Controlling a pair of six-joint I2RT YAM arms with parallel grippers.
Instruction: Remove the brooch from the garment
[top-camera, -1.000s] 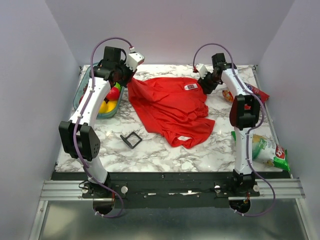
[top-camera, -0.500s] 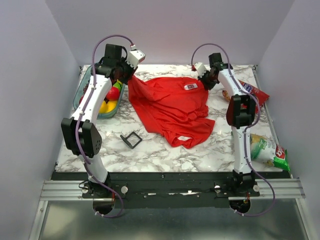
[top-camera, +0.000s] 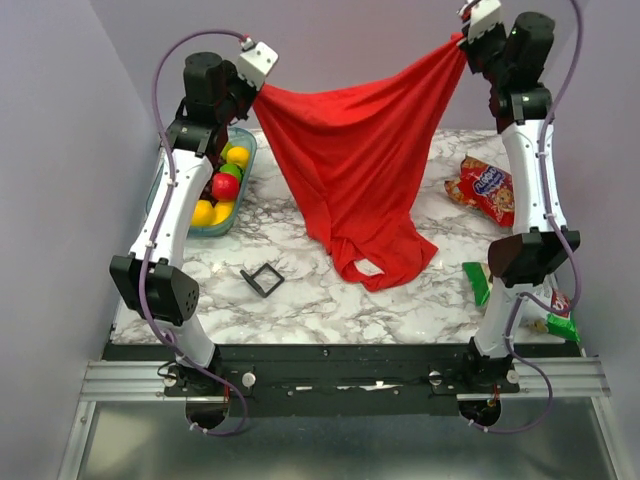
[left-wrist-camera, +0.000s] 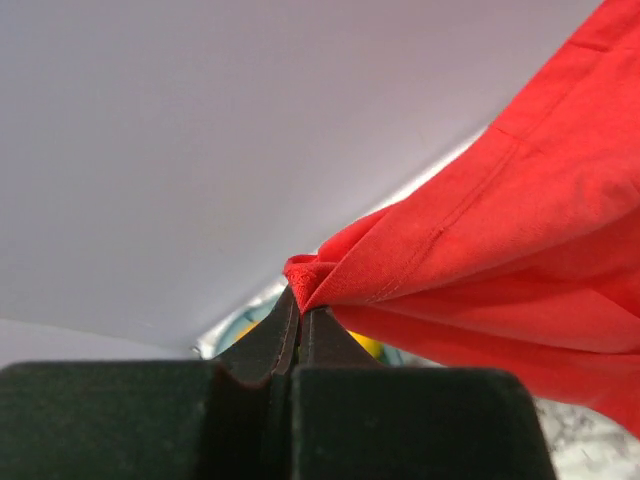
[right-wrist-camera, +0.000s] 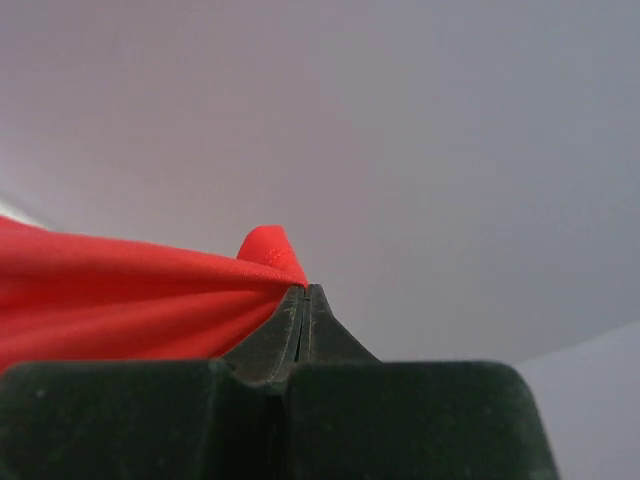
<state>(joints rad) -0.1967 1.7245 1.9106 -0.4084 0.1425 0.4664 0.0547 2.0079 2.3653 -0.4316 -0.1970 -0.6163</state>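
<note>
L gripper & R gripper both clamped on garment (brooch indiscernible).

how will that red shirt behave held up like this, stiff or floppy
Likely very floppy: the shirt sags in a deep drape between the left gripper and right gripper. Probably light, as thin corner pinches hold it.

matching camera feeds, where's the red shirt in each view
Top external: red shirt hangs mid-picture between left gripper and right gripper, lower end on the table.
Left wrist: shirt fills the right side, corner pinched in the left gripper.
Right wrist: shirt at lower left, corner pinched in the right gripper.
Shared landmark: pale back wall.
</note>
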